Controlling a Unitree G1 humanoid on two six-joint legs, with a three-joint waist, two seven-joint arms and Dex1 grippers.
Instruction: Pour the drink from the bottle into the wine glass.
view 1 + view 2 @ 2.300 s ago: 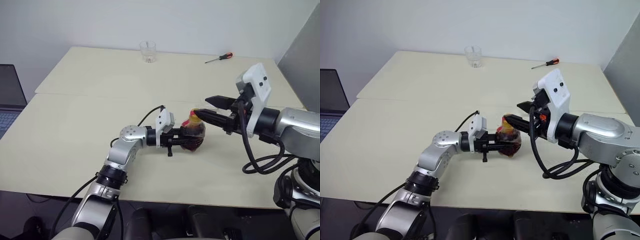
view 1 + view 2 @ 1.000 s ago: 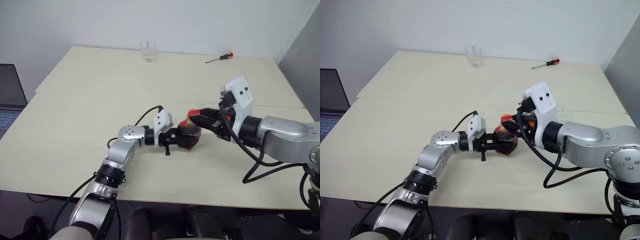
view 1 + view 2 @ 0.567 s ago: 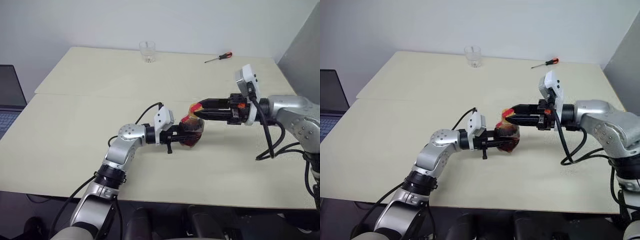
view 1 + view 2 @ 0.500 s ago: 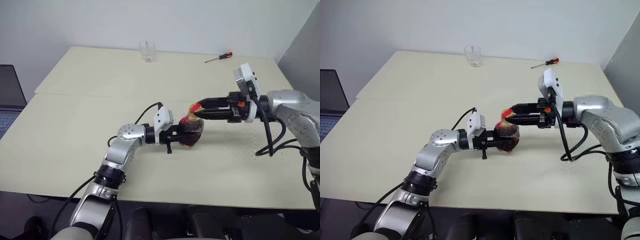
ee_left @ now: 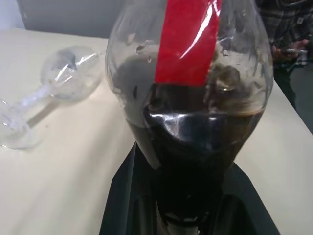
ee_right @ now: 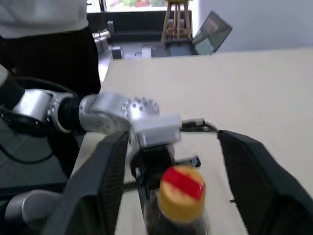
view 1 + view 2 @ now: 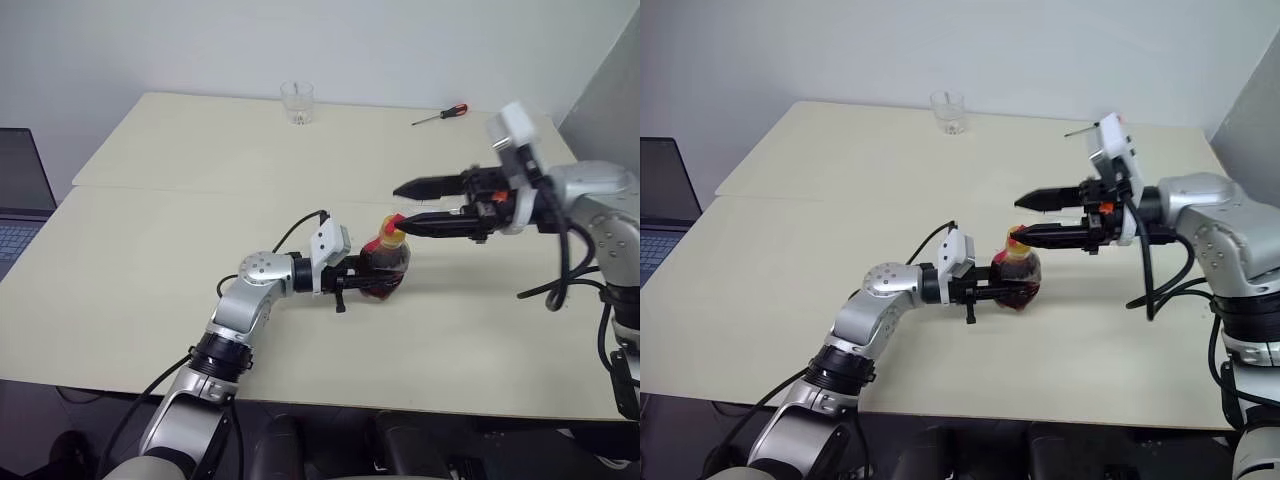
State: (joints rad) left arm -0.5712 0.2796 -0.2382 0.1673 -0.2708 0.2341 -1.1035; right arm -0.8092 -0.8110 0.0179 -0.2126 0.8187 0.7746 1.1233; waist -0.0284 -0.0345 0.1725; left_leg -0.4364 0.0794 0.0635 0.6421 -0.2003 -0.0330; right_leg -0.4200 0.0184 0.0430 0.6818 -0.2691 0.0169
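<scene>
- A cream-coloured table point(image 7: 180, 230) set against a plain white wall carries the scene; a laptop point(image 7: 18, 195) sits off its left edge.
- The left gripper point(image 7: 352, 280) is clenched on the bottle point(image 7: 385, 266), holding the squat clear plastic bottle upright near the middle of the table, just at or above the tabletop.
- In the left wrist view the drink point(image 5: 195, 147) fills the lower part of the bottle, dark and almost black, below the red label point(image 5: 186, 41).
- The yellow cap point(image 6: 182, 191) sits on the neck, so by the look of it the bottle is not yet opened.
- The right gripper point(image 7: 420, 207) hangs beside and slightly above the cap, its two black fingers spread wide and grasping nothing.
- The wine glass point(image 5: 46, 95) shows in the left wrist view, lying on its side on the table beyond the bottle, with no drink in it.
- A short clear tumbler point(image 7: 296, 102) stands at the far edge of the table and a red-handled screwdriver point(image 7: 438, 115) lies near the far right; both are well apart from the bottle.
- Judged from this, the task is at an early stage: the bottle is secured, but the cap has to come off, the wine glass most likely has to be stood up, and no pouring has been done.
</scene>
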